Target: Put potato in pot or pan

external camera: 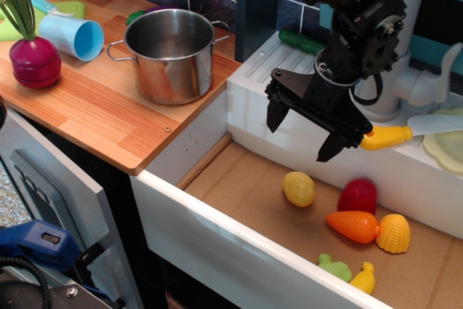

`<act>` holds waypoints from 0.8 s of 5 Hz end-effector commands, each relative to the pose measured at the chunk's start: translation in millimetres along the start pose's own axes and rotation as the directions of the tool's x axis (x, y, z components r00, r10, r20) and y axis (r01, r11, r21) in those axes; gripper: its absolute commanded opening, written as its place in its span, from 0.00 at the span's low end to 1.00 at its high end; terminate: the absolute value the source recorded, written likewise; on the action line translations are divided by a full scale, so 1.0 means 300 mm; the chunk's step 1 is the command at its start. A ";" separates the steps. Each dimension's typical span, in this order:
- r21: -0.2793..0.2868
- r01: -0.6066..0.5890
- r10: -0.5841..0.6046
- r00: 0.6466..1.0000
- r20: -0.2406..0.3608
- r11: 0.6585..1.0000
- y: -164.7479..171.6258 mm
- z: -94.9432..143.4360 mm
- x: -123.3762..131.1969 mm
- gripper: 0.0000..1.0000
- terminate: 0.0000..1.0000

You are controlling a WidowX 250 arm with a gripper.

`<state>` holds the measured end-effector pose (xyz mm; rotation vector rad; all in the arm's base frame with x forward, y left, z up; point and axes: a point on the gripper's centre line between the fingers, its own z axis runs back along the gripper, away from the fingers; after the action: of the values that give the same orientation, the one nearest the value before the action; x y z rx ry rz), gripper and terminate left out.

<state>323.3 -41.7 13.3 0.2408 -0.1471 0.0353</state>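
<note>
The pale yellow potato lies on the cardboard floor of the white sink basin, left of the other toys. The shiny steel pot stands empty and upright on the wooden counter, up and to the left of the sink. My black gripper hangs open and empty above the sink, its two fingers pointing down, directly above the potato and well clear of it.
In the sink lie a red toy, an orange carrot, a ridged yellow shell and a small green and yellow toy. On the counter are a light blue cup and a beet. A white faucet stands behind the arm.
</note>
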 end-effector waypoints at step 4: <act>-0.103 -0.038 0.038 0.999 -0.001 0.994 -0.029 -0.151 -0.009 1.00 0.00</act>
<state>323.7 -37.5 -51.1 0.1288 -0.1322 0.0631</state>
